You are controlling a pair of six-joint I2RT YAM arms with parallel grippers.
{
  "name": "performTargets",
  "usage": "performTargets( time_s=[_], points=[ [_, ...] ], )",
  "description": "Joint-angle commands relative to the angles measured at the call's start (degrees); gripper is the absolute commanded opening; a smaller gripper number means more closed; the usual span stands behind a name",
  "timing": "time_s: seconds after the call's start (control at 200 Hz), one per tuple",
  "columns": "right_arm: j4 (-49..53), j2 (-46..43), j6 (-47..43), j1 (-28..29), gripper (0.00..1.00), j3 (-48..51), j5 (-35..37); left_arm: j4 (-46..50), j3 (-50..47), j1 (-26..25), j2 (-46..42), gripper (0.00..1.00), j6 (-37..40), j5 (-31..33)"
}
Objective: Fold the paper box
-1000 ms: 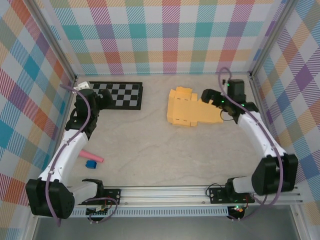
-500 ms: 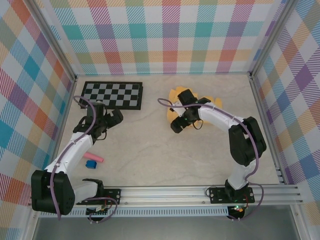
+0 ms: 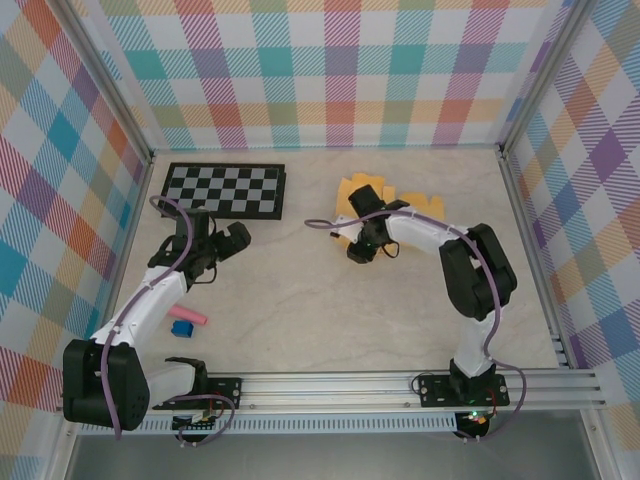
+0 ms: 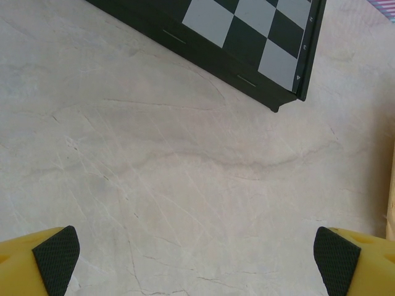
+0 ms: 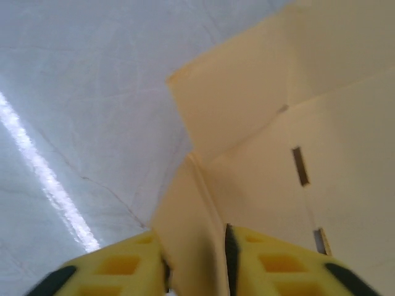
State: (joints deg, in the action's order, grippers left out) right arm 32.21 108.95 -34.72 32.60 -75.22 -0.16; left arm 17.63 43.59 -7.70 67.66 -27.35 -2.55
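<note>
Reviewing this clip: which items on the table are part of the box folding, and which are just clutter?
Part of the job:
- paper box
- right gripper, pinching one of the box's flaps

Just lying about:
- checkerboard panel
- pink piece
- blue piece

The right arm has swung in from the right side of the bench (image 3: 300, 310) to the paper box (image 3: 366, 185). The right end effector (image 5: 194, 246) was wide open. Now it pinches a raised flap of the box. The left end effector (image 3: 234, 238) has come off the checkerboard (image 3: 225, 190) and sits just in front of it.
</note>
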Motion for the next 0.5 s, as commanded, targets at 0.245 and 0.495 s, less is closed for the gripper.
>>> performTargets(
  time_s=[0.245, 0.495],
  points=[
    [4.8, 5.5, 42.2, 15.9, 0.22, -17.0, 12.1, -0.2, -0.3, -0.4, -0.7, 1.0, -2.9, -5.0],
    [0.0, 8.2, 66.5, 16.7, 0.58, -24.2, -10.6, -3.9, -1.2, -0.5, 0.1, 1.0, -3.9, -11.1]
  ],
)
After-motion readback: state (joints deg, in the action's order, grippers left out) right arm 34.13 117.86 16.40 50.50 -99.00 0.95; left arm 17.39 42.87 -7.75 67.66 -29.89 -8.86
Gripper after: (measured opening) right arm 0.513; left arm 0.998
